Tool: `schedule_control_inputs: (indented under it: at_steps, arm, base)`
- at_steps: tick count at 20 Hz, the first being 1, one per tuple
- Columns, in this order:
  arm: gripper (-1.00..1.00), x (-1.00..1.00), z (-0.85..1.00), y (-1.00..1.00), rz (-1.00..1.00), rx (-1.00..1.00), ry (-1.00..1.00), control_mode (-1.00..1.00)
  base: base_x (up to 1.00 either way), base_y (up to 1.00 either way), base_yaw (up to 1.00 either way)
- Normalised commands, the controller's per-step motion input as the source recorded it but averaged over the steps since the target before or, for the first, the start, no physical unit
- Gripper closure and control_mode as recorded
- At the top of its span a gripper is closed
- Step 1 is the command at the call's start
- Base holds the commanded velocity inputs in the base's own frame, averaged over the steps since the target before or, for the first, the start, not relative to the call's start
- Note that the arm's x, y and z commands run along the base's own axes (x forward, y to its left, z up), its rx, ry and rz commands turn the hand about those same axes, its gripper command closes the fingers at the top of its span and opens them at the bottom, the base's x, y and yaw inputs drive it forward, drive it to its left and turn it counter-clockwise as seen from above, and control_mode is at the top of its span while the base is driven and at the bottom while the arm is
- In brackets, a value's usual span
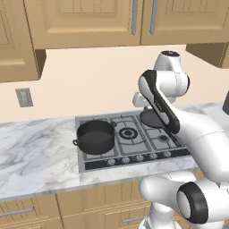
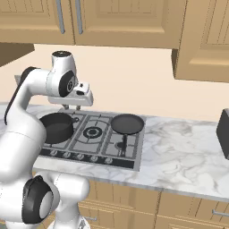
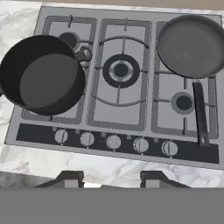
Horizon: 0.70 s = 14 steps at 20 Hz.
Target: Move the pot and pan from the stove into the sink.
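The pan (image 3: 191,45) is seated at the stove's (image 3: 118,120) rear right, handle aimed toward the knobs; the pot (image 3: 41,74) sits left. The gripper (image 3: 111,177) is held partly open, empty.

- Marble countertop (image 1: 36,152): white, grey-veined.
- Wall outlet (image 1: 24,97): grey plate on beige backsplash, above the countertop.
- Upper cabinets (image 1: 89,20): light wood, with vertical metal handles.
- Base drawers (image 2: 179,208): light wood, below the countertop.
- Dark object (image 2: 223,133): at frame edge, unidentifiable.
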Motion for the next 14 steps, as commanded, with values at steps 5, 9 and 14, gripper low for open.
schedule_control_inputs:
  at_steps: [5, 9, 14]
  arm:
    - [-1.00, -0.07, -0.04, 0.11, 0.00, 0.00, 0.01, -1.00]
    - [-1.00, -0.19, -0.08, 0.30, 0.00, 0.00, 0.02, -1.00]
    - [-1.00, -0.27, -0.13, 0.25, 0.00, 0.00, 0.00, -1.00]
  base:
    - [0.00, 0.00, 0.00]
    - [0.00, 0.00, 0.00]
    - [0.00, 0.00, 0.00]
